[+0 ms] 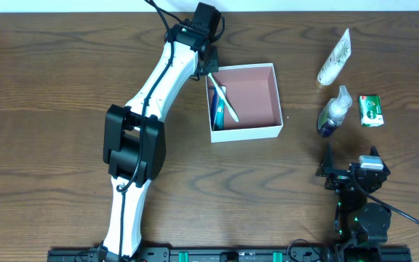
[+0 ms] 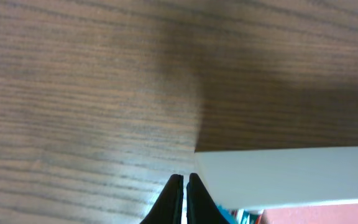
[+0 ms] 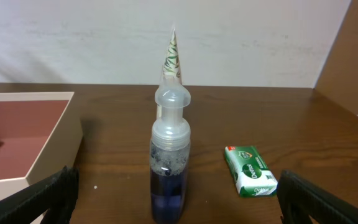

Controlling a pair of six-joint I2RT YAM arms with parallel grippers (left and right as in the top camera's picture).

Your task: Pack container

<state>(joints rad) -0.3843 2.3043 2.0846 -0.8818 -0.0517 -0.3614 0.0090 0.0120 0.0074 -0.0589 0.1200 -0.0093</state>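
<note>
Wooden table (image 1: 49, 87) under both arms.
Container (image 1: 246, 133): its white corner wall sits just right of the left gripper (image 2: 184, 180) tips, and ahead-left of the right gripper (image 1: 350, 154).
Left gripper: jaws pressed together, holding nothing.
Right gripper: jaws wide, empty.
Tube (image 3: 171, 59): beyond the bottle, in line with it.
Bottle (image 3: 169, 168): upright, dead ahead of the right gripper.
Soap box (image 3: 250, 171): ahead-right.
Toothbrush (image 1: 224, 98): inside the container, along the wall nearest the left gripper.
</note>
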